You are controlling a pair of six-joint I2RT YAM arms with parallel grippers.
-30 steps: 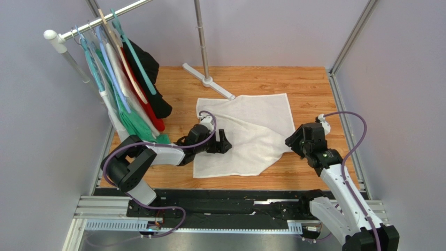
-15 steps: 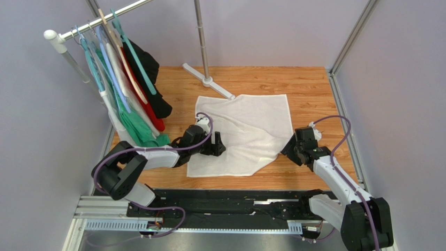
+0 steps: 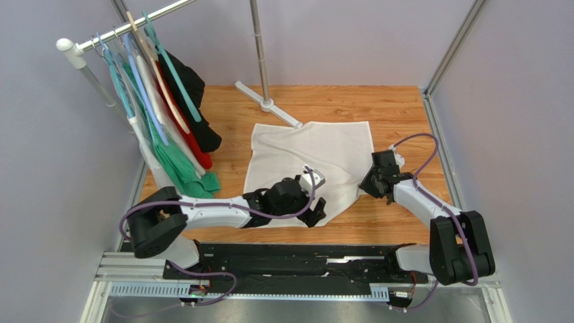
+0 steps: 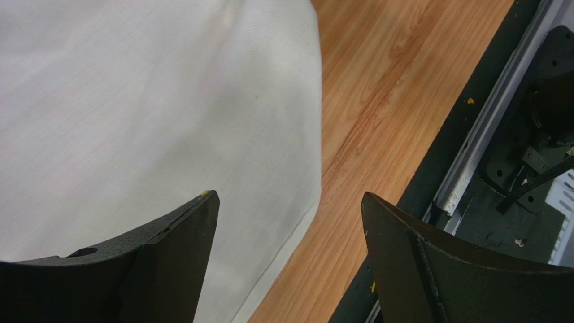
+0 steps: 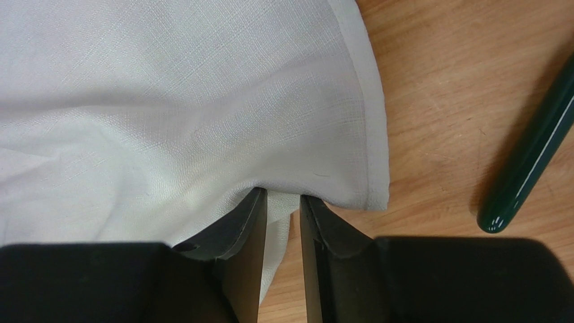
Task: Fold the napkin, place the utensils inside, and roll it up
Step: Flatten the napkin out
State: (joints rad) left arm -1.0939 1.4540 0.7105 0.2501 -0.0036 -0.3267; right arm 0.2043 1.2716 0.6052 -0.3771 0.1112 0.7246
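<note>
The white napkin [image 3: 323, 155] lies spread and slightly wrinkled on the wooden table. My left gripper [image 3: 315, 212] hovers over its near edge, jaws wide open and empty. In the left wrist view the left gripper [image 4: 290, 202] frames the napkin [image 4: 135, 101] hem and bare wood. My right gripper [image 3: 372, 183] is at the napkin's right edge. Seen from the right wrist, the right gripper [image 5: 283, 198] has nearly met jaws with a fold of the napkin [image 5: 168, 101] at their tips. A dark green utensil [image 5: 532, 155] lies on the wood just right of it.
A clothes rack with several hangers and garments [image 3: 162, 108] stands at the left, its pole and white foot [image 3: 268, 102] behind the napkin. The black rail [image 3: 290, 259] runs along the near edge. Grey walls close in on both sides.
My left gripper has swept right along the napkin's near edge, still open. The right gripper has moved in to the napkin's right edge and its jaws have narrowed at the cloth.
</note>
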